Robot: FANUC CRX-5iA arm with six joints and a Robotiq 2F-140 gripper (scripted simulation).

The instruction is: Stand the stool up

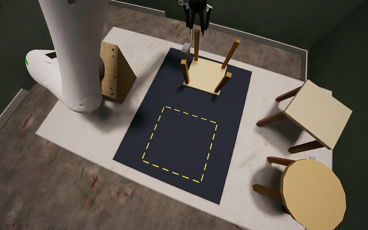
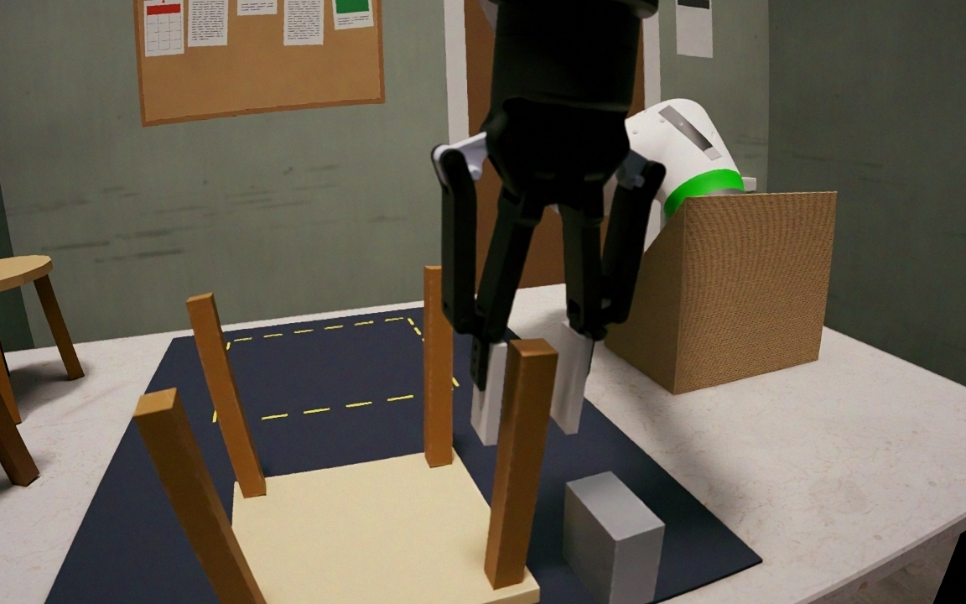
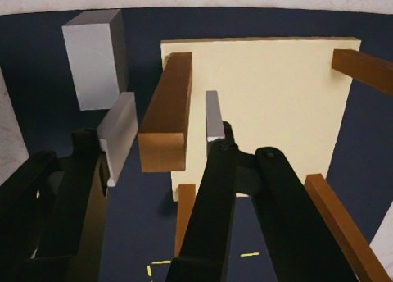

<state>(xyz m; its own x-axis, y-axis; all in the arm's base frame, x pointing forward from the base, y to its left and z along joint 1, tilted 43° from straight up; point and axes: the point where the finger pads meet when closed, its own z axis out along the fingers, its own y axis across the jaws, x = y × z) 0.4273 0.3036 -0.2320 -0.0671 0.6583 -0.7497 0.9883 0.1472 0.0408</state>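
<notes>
Stool: the stool [image 1: 205,74] lies upside down, seat flat on the dark mat [image 1: 139,128], all four legs pointing up; none of its feet are on the mat.

Place: it sits at the far end of the mat, wholly outside the dashed rectangle [image 1: 154,129], which holds nothing.

Gripper: the gripper [image 2: 527,390] straddles the top of one leg [image 2: 520,458], a white pad on either side; its fingers stand partly apart with a gap to the wood in the wrist view, so it grips nothing yet.

Neighbours: a grey block [image 2: 610,537] stands on the mat just beside that leg; two other stools [image 1: 317,112] stand upright well off to the side of the counter [image 1: 73,134].

Done: only the approach to a leg, by my reading.

Left: closing on the leg, lifting, turning the stool over, carrying it to the rectangle and setting it down on its feet; nearly the whole task.

Risk: the grey block is close to the outer finger.
</notes>
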